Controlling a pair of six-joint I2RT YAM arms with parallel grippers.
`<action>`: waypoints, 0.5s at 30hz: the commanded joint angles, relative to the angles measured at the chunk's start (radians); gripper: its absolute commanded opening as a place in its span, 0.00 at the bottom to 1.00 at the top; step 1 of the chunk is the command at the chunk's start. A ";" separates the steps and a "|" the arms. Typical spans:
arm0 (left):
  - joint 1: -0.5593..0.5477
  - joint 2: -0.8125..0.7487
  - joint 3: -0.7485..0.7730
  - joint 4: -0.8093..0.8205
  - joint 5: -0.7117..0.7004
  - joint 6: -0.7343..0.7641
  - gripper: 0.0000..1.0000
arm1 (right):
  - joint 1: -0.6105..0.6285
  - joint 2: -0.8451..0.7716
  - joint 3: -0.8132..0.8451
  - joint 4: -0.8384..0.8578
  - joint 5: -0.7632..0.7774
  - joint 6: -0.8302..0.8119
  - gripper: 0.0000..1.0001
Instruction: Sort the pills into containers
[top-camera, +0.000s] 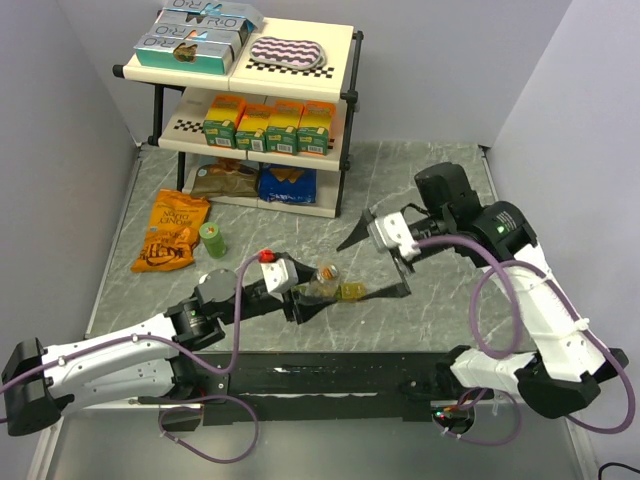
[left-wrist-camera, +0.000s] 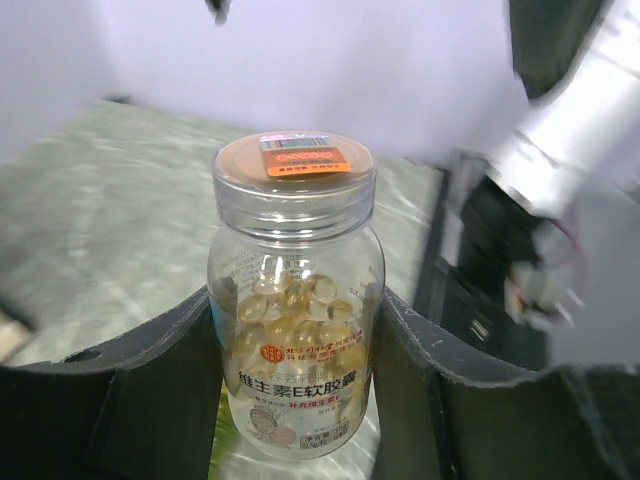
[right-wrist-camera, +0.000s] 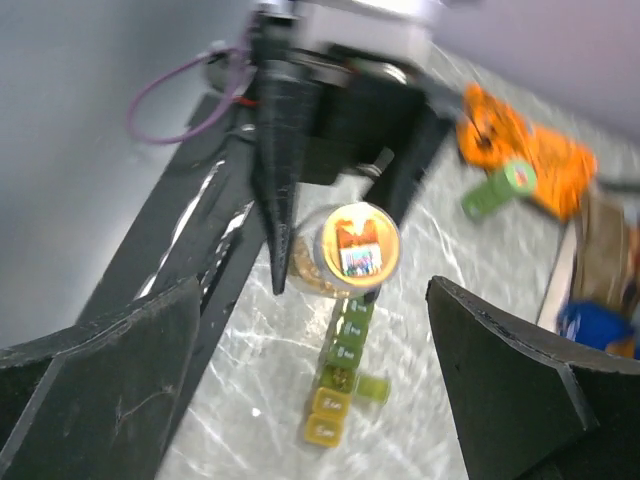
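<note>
My left gripper (left-wrist-camera: 295, 400) is shut on a clear pill bottle (left-wrist-camera: 295, 300) with its dark fingers (left-wrist-camera: 150, 400) pressed against both sides. Yellow softgel pills (left-wrist-camera: 290, 310) fill the lower part of the bottle, and an orange sticker sits on its top. In the top view the bottle (top-camera: 322, 280) hangs just over the left end of the containers (top-camera: 351, 291). The containers (right-wrist-camera: 340, 370) are a green-to-yellow strip lying on the table, with one lid near the yellow end flipped open. My right gripper (right-wrist-camera: 315, 400) stands wide open above the strip, facing the bottle top (right-wrist-camera: 357, 248), and holds nothing.
A three-tier shelf rack (top-camera: 345, 95) with boxes and bags stands at the back. An orange snack bag (top-camera: 172, 232) and a small green bottle (top-camera: 212, 238) lie at the left. A black rail (top-camera: 330, 375) runs along the near edge.
</note>
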 joint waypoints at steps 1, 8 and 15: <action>0.014 0.012 0.070 -0.091 0.289 0.031 0.01 | 0.003 0.066 0.037 -0.292 -0.159 -0.468 1.00; 0.022 0.024 0.107 -0.153 0.340 0.052 0.01 | 0.104 0.160 0.051 -0.440 -0.167 -0.514 0.95; 0.036 0.039 0.109 -0.151 0.353 0.054 0.01 | 0.147 0.152 0.029 -0.407 -0.115 -0.424 0.77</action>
